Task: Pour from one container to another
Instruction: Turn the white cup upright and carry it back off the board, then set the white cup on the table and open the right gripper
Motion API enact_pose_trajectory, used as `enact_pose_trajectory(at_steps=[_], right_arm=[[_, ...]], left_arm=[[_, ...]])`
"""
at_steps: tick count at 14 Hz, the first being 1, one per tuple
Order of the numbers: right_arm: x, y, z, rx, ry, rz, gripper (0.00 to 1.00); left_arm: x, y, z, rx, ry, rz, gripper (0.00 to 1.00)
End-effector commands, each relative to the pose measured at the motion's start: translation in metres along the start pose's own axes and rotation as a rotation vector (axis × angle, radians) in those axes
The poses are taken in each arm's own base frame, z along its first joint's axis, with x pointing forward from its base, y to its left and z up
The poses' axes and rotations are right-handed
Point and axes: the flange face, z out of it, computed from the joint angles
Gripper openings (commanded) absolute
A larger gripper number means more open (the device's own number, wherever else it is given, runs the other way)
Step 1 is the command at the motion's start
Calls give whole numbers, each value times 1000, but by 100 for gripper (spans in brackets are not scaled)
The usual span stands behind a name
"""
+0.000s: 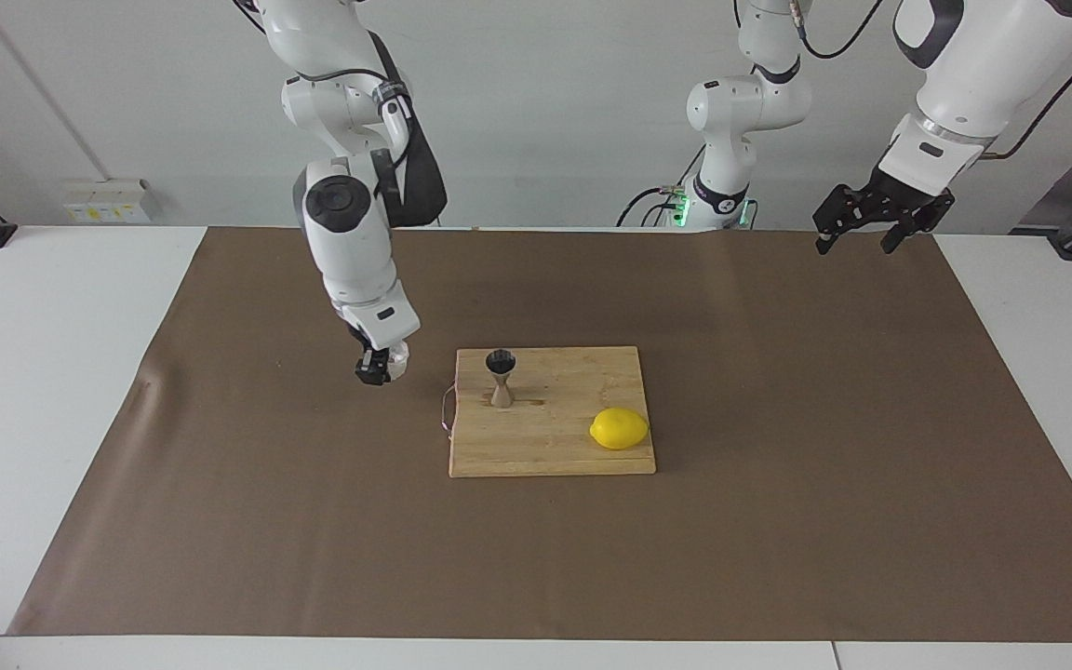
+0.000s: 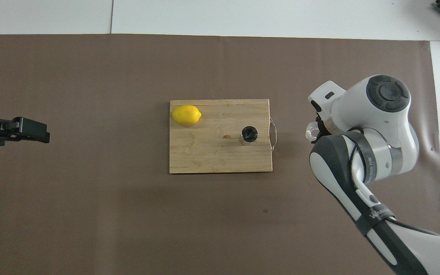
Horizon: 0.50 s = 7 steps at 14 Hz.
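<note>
Your right arm descends steeply from its base, forearm nearly vertical, wrist pointing down; your right gripper point(image 1: 376, 370) point(image 2: 316, 131) sits low, fingers clamped on the clear cup point(image 1: 396, 357) point(image 2: 312, 130), which is upright. Your left arm waits raised at its own end of the table, left gripper point(image 1: 874, 219) point(image 2: 29, 130) aloft, fingers spread apart.
</note>
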Motion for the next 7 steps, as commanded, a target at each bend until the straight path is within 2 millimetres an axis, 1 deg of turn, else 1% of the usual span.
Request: enact_pose_trajectory(at_steps=[1,2,3,4,5,7], right_arm=[[-41,-4,23,25,89,-1,0],[-52,-1,28,30,112,-9,0],[-59,3,28,3,121,-41,0],[-70,4,36,-3,122,-68,0],[-87,6,46,4,142,-73,0],[-95,7,53,-14,163,-146,0]], left_arm=[[0,-2,-2,-10,-12,-5,100],[0,-2,-2,-10,-12,-5,100],[0,-2,-2,-10,-12,-5,100],[0,-2,-2,-10,-12,-5,100],[0,-2,-2,-10,-12,-3,100],[0,-2,-2,-10,-12,-3,100]])
